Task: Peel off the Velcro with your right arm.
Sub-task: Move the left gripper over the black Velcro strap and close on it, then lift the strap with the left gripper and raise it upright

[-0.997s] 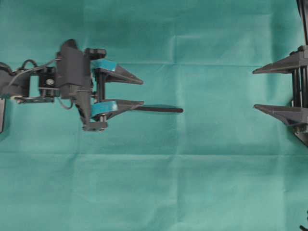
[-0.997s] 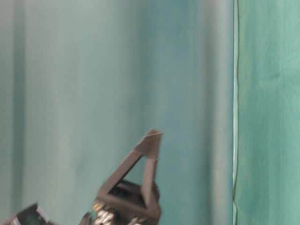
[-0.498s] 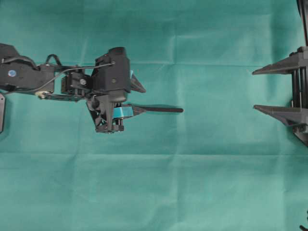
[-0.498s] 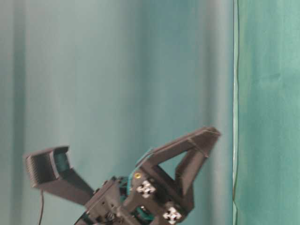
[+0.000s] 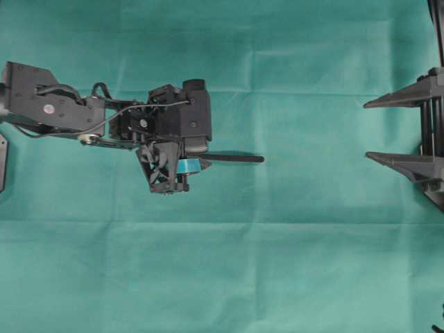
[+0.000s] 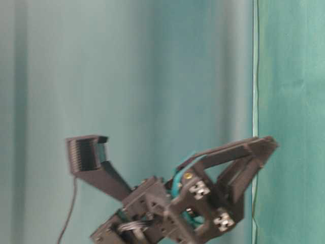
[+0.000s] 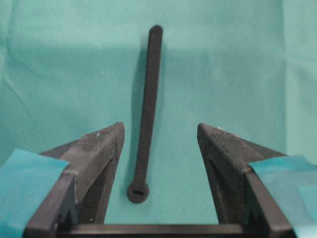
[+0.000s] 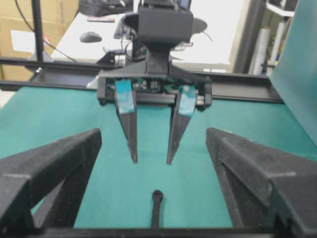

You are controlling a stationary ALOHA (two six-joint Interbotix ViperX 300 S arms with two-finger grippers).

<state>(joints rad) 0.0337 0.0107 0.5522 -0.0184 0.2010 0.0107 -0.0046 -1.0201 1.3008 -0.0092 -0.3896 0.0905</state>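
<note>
Left wrist view: Velcro (image 7: 147, 109) flat between wide-open, empty left fingers (image 7: 101, 148), knob end nearest.

A green cloth (image 5: 277, 263) covers the work surface, and it has straight fold creases across it. In the table-level view, a green curtain (image 6: 127, 76) hangs behind in soft vertical folds, and the green cloth of the table top shows at the right with a thin pale edge. In the right wrist view, a white desk (image 8: 218, 29) is behind the table under bright light. A computer mouse (image 8: 90, 36) lies on it. Black metal bars (image 8: 49, 62) frame the table, and cardboard boxes (image 8: 15, 25) stand at the far left.
</note>
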